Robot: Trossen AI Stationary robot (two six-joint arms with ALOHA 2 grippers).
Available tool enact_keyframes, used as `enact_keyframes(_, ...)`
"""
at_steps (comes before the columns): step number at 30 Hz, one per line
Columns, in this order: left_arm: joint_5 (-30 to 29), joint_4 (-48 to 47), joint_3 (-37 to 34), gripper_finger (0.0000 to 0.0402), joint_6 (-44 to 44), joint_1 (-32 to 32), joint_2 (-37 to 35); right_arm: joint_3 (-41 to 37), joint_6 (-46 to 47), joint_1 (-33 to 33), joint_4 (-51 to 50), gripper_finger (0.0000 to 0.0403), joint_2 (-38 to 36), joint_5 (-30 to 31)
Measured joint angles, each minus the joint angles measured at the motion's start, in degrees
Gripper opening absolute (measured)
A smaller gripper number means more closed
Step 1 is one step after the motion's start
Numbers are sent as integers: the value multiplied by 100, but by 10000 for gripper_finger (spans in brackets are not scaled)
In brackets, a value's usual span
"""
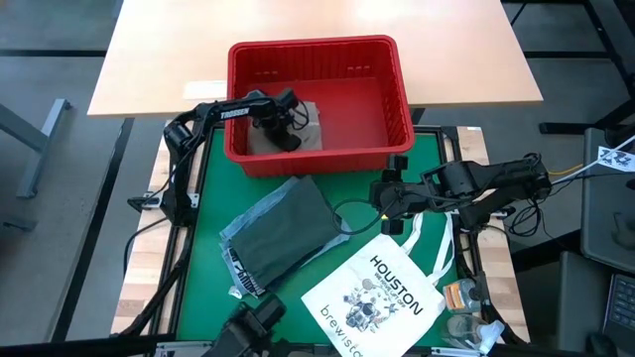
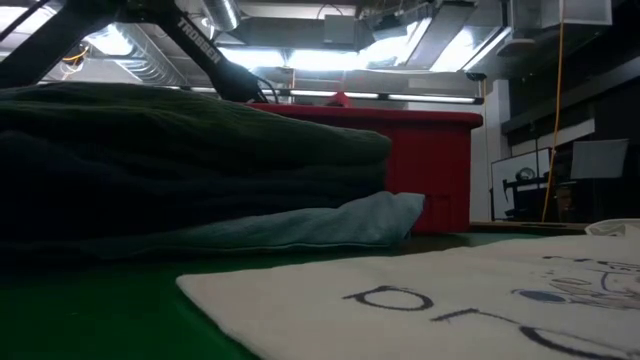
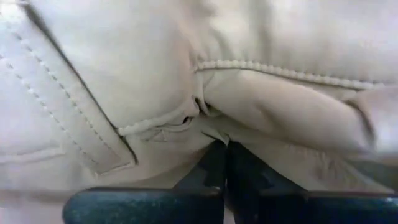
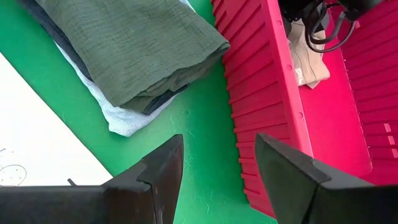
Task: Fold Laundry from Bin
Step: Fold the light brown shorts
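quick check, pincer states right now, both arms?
Left pincer: shut on the khaki garment inside the red bin.
Right pincer: open, holding nothing, over the green mat beside the bin.

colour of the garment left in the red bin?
Khaki-tan: the soft garment in the red slotted plastic bin, seen best in the left wrist view.

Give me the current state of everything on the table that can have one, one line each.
left gripper: shut on the khaki garment, down inside the bin.
right gripper: open, empty, over the green mat beside the bin.
khaki garment: crumpled in the bin, pinched.
bin: upright, holding only that garment.
dark green garment: folded, topping the stack on the mat.
tote bag: flat on the mat.
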Motion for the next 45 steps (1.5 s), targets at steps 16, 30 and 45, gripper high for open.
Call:
enact_keyframes(16,2118,23,2574,0,-4,-103,28,0,-26,1,-4,200,0,0)
enact_keyframes(30,2387,37,4878,0,-4,-399,13,0,-65,0,-79,200,0,2)
enact_keyframes(45,3947,1136,4795,0,41,-1125,-435,2,315,-1,-907,200,-690,1161)
